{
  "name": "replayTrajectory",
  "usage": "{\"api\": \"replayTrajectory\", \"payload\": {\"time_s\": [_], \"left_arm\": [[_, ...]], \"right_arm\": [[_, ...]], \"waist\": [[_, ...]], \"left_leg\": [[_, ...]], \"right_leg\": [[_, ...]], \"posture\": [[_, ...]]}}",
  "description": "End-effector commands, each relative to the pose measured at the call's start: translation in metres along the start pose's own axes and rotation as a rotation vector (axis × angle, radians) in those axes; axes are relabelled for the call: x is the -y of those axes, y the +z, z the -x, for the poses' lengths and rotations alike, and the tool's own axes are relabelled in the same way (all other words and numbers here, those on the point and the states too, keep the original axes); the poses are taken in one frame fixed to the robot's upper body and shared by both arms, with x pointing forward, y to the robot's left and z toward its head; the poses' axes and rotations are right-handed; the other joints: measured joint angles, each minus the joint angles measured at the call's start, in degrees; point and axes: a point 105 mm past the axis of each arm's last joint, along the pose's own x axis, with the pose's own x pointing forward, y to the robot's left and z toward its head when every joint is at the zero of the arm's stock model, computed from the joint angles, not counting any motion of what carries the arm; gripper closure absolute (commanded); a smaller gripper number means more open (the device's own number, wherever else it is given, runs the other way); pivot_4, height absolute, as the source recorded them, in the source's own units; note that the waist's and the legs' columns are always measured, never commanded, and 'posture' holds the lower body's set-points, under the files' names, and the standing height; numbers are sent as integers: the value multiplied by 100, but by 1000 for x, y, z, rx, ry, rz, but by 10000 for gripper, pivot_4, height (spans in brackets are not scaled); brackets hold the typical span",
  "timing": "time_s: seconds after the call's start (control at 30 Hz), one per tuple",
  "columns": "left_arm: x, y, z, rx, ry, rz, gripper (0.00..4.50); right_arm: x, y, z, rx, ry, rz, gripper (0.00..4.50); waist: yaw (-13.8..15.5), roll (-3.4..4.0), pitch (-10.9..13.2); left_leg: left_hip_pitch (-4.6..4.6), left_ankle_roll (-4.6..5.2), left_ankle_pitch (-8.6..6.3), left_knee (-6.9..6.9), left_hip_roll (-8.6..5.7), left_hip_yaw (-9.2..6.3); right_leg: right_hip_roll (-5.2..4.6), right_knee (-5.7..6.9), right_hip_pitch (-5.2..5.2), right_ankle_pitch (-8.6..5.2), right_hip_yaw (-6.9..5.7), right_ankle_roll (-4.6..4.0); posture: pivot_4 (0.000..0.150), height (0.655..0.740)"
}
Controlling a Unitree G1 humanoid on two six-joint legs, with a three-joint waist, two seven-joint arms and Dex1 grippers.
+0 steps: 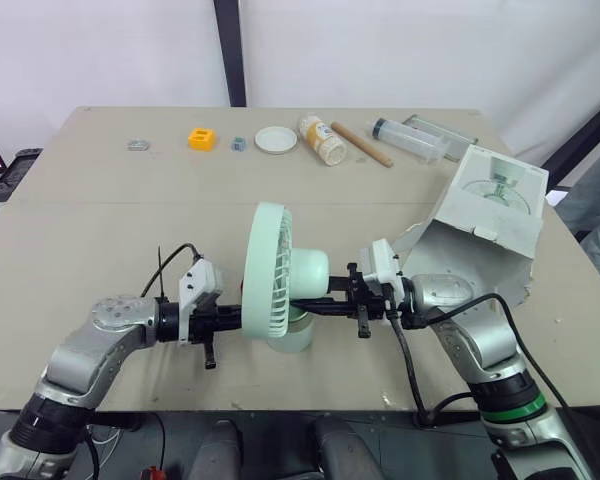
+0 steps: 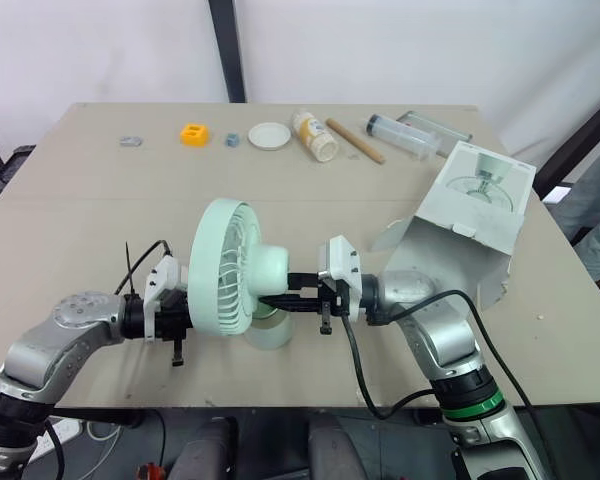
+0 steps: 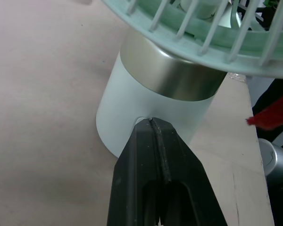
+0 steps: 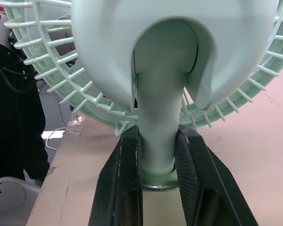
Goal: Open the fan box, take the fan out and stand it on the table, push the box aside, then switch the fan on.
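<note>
**Beige worktop [image 1: 100, 230]: fan [image 1: 270, 270] upright at front edge**

Its neck is clamped between the fingers of the right gripper [image 4: 158, 136]. The fingers of the left gripper [image 3: 152, 125] are pressed together, tips touching its base. The opened box [image 1: 485, 225] lies near the right edge.

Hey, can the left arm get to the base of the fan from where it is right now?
Probably yes: the shut left pincer touches the fan base with its tip, nothing between, while the right pincer clamps the stem.

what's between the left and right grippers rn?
The fan, standing on the table. Right wrist view: right gripper clamps its neck. Left wrist view: left gripper, shut, tips at its base.
</note>
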Motion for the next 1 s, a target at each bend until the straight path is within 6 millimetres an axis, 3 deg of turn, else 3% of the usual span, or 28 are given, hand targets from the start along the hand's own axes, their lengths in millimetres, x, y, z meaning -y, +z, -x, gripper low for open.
{"api": "replayTrajectory", "payload": {"time_s": [0.03, 1.0], "left_arm": [[-2, 3, -2, 5, 3, -41, 44563], [6, 6, -10, 42, -37, -30, 44563]], "right_arm": [[3, -6, 4, -34, -24, -2, 41189], [0, -9, 3, -43, -17, -5, 41189]], "waist": [[0, 0, 0], [35, -3, -3]], "left_leg": [[0, 0, 0, 0, 0, 0], [4, 0, 0, 7, -1, 0]], "right_leg": [[0, 0, 0, 0, 0, 0], [-1, 1, 8, 2, 0, 1]], "posture": [[1500, 7400], [1500, 7400]]}}
